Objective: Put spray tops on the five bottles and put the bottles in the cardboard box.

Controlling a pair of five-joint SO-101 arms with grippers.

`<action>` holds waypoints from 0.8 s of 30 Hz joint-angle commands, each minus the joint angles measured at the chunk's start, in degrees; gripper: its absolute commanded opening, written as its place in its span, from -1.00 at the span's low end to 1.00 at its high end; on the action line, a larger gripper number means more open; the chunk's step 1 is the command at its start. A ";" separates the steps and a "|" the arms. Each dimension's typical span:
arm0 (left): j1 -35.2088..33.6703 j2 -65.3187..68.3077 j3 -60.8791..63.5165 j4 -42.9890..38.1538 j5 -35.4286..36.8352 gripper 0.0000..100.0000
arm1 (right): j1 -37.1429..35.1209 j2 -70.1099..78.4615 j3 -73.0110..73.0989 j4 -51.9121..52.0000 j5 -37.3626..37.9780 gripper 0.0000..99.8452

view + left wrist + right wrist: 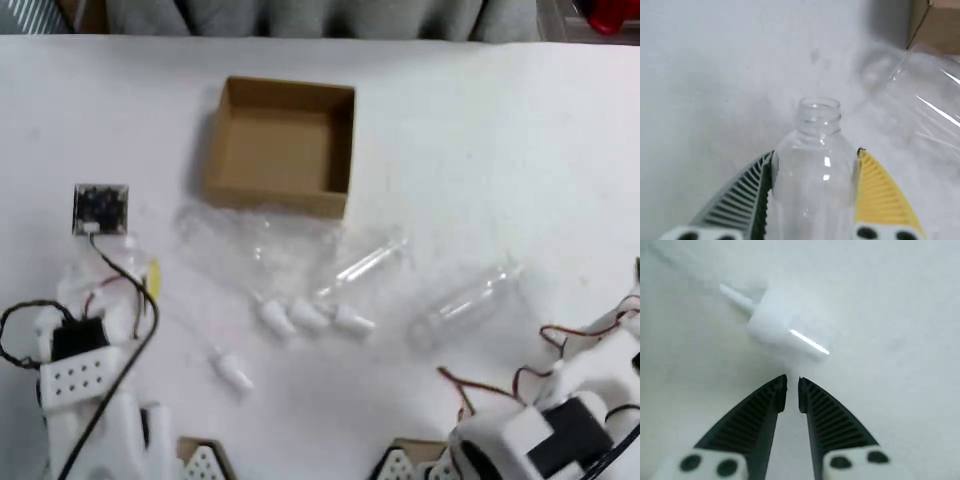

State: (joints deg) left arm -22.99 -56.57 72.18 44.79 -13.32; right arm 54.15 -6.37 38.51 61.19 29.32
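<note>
The box [275,197] stands on the worktop [500,130], toward the far side, left of centre. Just before it a bottle [365,265] lies on its side, with a second bottle [465,295] to its right. Three tops [310,318] lie in a row nearer the arms, and a fourth top [232,372] lies left of them, nearer still. At far left, a third bottle [819,117] sits between the left tool's [815,152] fingers. A top [787,330] lies just beyond the right tool [792,385], apart from it.

One open brown cardboard box [283,147], far middle of the tabletop [520,130]. Four small white plastic spray tops [308,316]: three in a row near the middle, a fourth top [232,372] nearer, to the left. One clear plastic bottle [812,170] at near left, two more bottles [368,262] lying right of middle. Further clear shapes heaped just near of the box, too blurred to count.
</note>
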 commanded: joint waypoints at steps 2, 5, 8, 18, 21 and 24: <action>-0.22 -1.45 -0.35 -1.41 -2.29 -0.93 | 0.04 3.38 -6.86 -1.01 -2.81 -0.96; -0.04 -1.45 -0.35 -1.49 -3.16 -0.94 | 0.22 6.81 -10.46 -1.01 -4.40 -0.96; 0.04 -1.10 -0.26 -2.73 -3.16 -0.94 | 1.63 9.80 -14.15 -0.57 -6.15 -0.96; 1.19 -1.10 0.35 -3.43 -3.43 -0.94 | 3.91 10.86 -23.30 10.51 -14.07 -0.96; 1.19 -1.10 0.35 -3.43 -3.43 -0.94 | 3.74 11.30 -24.00 10.51 -14.42 -0.96; 1.19 -1.10 0.35 -3.43 -3.43 -0.94 | 3.56 11.38 -21.98 10.68 -13.36 -0.96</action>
State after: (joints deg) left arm -22.99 -56.57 73.05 43.12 -15.87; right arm 57.41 5.49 17.41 71.30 15.52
